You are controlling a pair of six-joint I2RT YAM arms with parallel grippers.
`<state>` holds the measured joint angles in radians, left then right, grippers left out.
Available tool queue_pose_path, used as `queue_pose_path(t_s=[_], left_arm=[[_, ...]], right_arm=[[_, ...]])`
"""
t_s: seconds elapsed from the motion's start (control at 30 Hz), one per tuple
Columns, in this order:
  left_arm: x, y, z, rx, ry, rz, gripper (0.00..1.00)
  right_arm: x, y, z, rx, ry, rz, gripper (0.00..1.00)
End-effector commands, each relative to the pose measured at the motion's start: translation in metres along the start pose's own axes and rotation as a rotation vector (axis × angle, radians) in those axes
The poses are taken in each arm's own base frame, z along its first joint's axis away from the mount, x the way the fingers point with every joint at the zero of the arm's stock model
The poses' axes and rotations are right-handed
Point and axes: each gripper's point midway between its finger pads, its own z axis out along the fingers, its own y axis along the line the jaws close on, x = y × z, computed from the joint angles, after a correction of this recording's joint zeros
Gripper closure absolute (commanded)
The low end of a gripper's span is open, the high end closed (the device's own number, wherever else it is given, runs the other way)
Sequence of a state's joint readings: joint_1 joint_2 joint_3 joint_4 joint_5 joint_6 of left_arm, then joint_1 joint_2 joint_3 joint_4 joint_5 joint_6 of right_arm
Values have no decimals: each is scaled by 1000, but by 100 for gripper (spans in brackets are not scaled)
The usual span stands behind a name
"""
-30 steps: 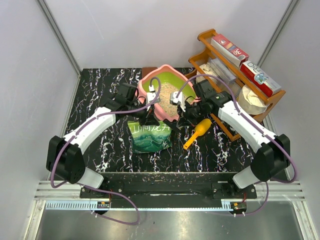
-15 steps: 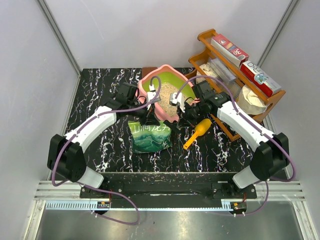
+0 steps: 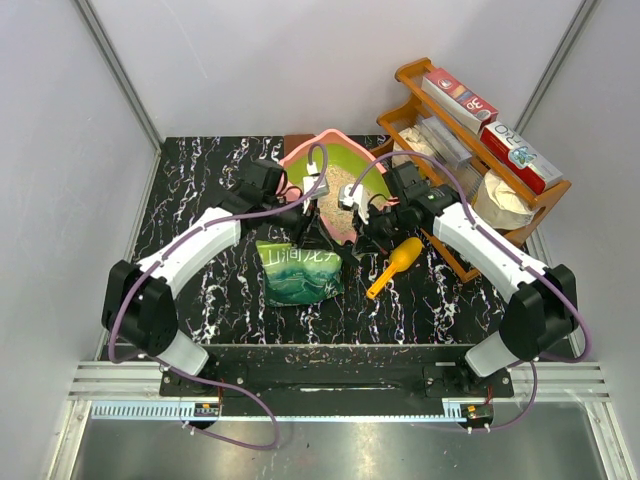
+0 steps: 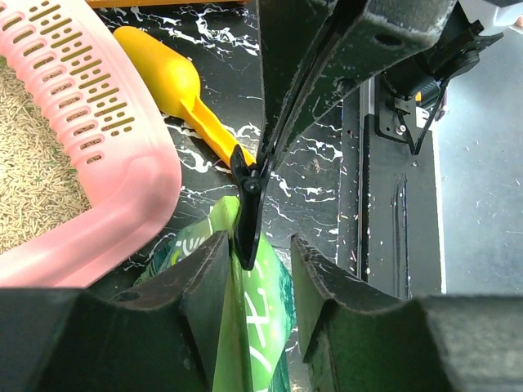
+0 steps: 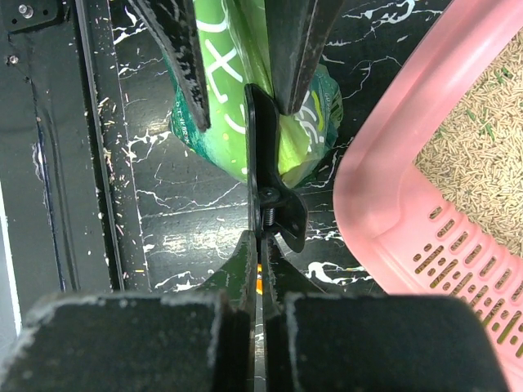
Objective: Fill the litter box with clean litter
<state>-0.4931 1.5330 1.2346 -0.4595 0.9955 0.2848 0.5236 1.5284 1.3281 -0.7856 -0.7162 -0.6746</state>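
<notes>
The right gripper (image 5: 260,245) is pinched shut on the tail of the black clip (image 5: 278,212), which seems to sit on the top of the green bag (image 5: 216,135). The left gripper (image 4: 257,253) stands with fingers apart, straddling clip and bag from the opposite side without squeezing. The litter box (image 5: 384,188), with a bed of litter (image 5: 474,139) in it, lies just beside the clip, to one side of both grippers. I judge the right arm should hold its pinch square and work the clip along its own line, left fingers ready to steady the bag.
</notes>
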Motion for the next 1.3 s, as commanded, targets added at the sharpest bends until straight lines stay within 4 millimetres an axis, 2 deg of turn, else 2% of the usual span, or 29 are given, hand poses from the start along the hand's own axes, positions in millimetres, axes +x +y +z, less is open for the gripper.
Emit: queue_pose_path(t_s=[0.0,0.07,0.17,0.3,0.67,0.7,0.73,0.87,1.03,1.1,1.13,1.17,1.27], left_arm=[[-20,-11,8,71,-41,44,63],[-19,-9,10,63,-34,52,70],[-13,-8,14,58,-7,76,71],[-9,-7,16,51,8,71,61],[0,3,10,-24,59,126,57],[0,3,10,-24,59,126,58],[0,4,10,-27,58,129,66],[1,6,12,-24,59,125,83],[1,5,13,-17,58,124,100],[2,4,13,-14,59,127,100],[2,4,12,-12,59,126,100],[1,3,12,-12,58,134,100],[2,3,11,-15,62,140,100]], right_arm=[[-4,-10,3,48,-10,-21,100],[-4,-10,3,49,-14,-18,100],[-5,-9,3,50,-19,-13,100],[-4,-10,3,54,-18,-14,100],[-6,-6,2,45,-27,-8,100],[-5,-7,2,46,-27,-9,100],[-5,-6,2,44,-26,-7,100],[-5,-7,3,43,-26,-7,100],[-5,-8,3,47,-29,-6,100],[-5,-8,2,53,-26,-2,89],[-5,-8,0,61,-22,-3,81],[-5,-9,-3,73,-13,-8,68],[0,-13,-11,109,14,-34,56]])
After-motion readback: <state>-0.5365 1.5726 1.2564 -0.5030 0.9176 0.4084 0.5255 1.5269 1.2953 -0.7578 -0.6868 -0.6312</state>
